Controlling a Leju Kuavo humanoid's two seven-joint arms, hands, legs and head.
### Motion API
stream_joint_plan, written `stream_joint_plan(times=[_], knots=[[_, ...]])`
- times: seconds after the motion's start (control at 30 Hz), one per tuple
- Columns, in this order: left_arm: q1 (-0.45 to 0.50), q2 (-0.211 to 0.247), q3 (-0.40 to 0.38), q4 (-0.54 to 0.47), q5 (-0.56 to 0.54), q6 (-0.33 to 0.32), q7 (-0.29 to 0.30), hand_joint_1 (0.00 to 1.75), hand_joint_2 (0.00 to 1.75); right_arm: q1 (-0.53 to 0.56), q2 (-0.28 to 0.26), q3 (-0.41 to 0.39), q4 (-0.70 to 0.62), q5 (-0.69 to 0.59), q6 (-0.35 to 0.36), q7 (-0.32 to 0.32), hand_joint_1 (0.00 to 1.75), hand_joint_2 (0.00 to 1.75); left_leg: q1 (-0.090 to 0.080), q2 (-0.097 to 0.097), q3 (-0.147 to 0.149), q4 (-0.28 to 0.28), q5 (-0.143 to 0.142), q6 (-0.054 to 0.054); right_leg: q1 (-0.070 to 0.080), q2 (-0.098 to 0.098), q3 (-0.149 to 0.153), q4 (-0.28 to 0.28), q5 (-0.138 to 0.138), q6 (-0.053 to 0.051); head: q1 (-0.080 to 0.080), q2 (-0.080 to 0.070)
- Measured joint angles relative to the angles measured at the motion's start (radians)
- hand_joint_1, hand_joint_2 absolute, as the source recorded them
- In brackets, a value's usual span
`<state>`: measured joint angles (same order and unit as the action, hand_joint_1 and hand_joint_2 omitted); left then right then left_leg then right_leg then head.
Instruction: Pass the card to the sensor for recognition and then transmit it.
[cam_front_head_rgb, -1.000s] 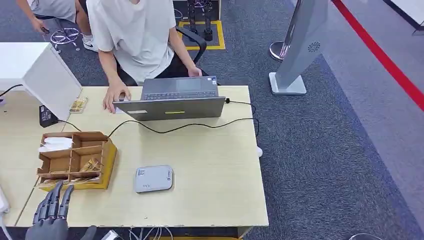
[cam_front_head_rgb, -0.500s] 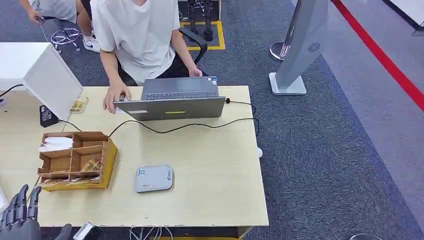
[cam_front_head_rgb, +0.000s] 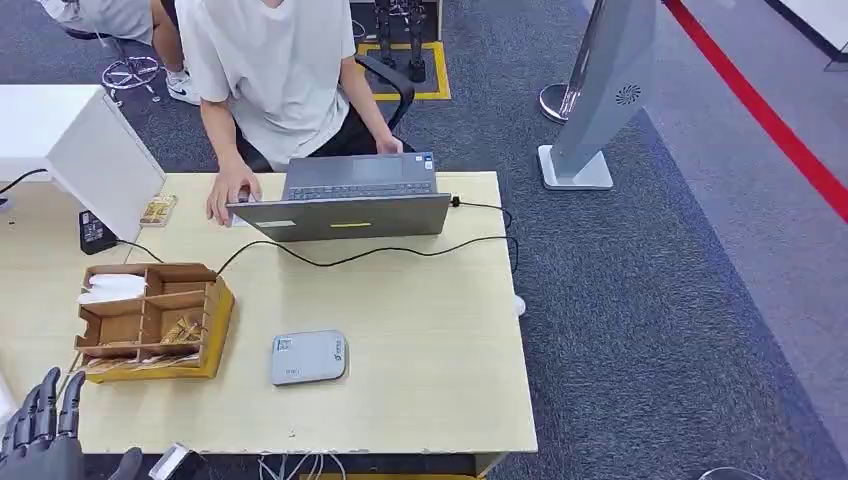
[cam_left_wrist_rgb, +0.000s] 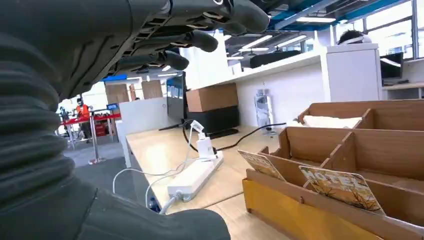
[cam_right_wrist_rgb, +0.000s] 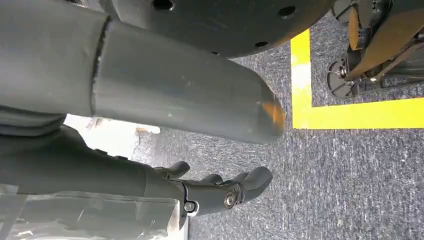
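Both hands empty — left hand near card box, seemingly.

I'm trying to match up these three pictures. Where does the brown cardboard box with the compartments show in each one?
Head view: the cardboard organizer sits at the table's left side, beside the grey card sensor.
Left wrist view: the same organizer on the right, cards leaning in its front slots.
Right wrist view: not in it.
Shared landmark: those cards.
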<state>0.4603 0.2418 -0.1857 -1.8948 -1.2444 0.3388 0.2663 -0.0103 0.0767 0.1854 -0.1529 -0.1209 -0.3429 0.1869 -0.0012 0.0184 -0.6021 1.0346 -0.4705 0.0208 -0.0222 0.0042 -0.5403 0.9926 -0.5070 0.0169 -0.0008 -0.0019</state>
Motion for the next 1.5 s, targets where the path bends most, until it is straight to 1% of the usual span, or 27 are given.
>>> stream_joint_plan(times=[0.17, 0.3, 0.5, 0.67, 0.77, 0.93, 1.27, 1.5], knots=[[-0.034, -0.047, 0.021, 0.018, -0.036, -0.008, -0.049, 0.00, 1.75, 0.000, 0.000, 0.002, 0.000, 0.008, 0.002, 0.001, 0.00, 0.00, 0.000, 0.000, 0.000, 0.000, 0.000, 0.000, 0.000, 0.000, 0.000, 0.000, 0.000, 0.000, 0.000, 0.000], [-0.100, -0.083, 0.021, 0.058, -0.066, -0.014, -0.065, 0.00, 1.75, -0.001, 0.000, 0.011, 0.000, 0.021, 0.004, 0.001, 0.00, 0.00, 0.000, -0.001, 0.001, 0.000, 0.000, 0.000, 0.000, -0.001, 0.001, 0.000, 0.000, 0.000, 0.000, 0.000], [-0.167, -0.121, 0.018, 0.122, -0.079, -0.017, -0.090, 0.00, 1.75, -0.002, 0.000, 0.015, 0.000, 0.022, 0.004, -0.001, 0.00, 0.00, 0.000, -0.001, 0.001, 0.000, 0.001, 0.000, 0.000, -0.001, 0.003, 0.000, 0.001, 0.000, 0.000, 0.000], [-0.204, -0.142, -0.013, 0.161, -0.074, -0.023, -0.108, 0.00, 1.75, -0.004, 0.000, 0.019, 0.000, 0.036, 0.012, -0.001, 0.00, 0.00, 0.000, -0.001, 0.001, 0.000, 0.001, 0.000, 0.000, -0.001, 0.002, 0.000, 0.001, 0.000, 0.000, 0.000], [-0.229, -0.150, -0.045, 0.187, -0.068, -0.026, -0.118, 0.00, 1.75, -0.005, 0.000, 0.025, 0.000, 0.037, 0.019, -0.001, 0.00, 0.00, 0.000, -0.001, 0.001, 0.000, 0.001, 0.000, 0.000, -0.001, 0.002, 0.000, 0.001, 0.000, 0.000, 0.000], [-0.245, -0.158, -0.068, 0.211, -0.066, -0.028, -0.123, 0.00, 1.75, -0.005, 0.000, 0.033, 0.000, 0.037, 0.018, -0.001, 0.00, 0.00, 0.000, 0.000, 0.001, 0.000, 0.001, 0.000, 0.000, -0.001, 0.002, 0.000, 0.001, 0.000, 0.000, 0.000], [-0.266, -0.161, -0.085, 0.247, -0.060, -0.026, -0.126, 0.00, 1.75, -0.006, -0.001, 0.035, 0.000, 0.037, 0.018, -0.001, 0.00, 0.00, 0.000, 0.000, 0.001, 0.000, 0.001, 0.000, 0.000, -0.001, 0.002, 0.000, 0.001, 0.000, 0.000, 0.000], [-0.263, -0.153, -0.093, 0.262, -0.031, -0.016, -0.116, 0.00, 1.75, -0.005, -0.002, 0.035, 0.000, 0.037, 0.018, -0.003, 0.00, 0.00, 0.000, 0.000, 0.001, 0.000, 0.001, 0.000, 0.000, -0.001, 0.003, 0.000, 0.001, 0.000, 0.000, 0.000]])
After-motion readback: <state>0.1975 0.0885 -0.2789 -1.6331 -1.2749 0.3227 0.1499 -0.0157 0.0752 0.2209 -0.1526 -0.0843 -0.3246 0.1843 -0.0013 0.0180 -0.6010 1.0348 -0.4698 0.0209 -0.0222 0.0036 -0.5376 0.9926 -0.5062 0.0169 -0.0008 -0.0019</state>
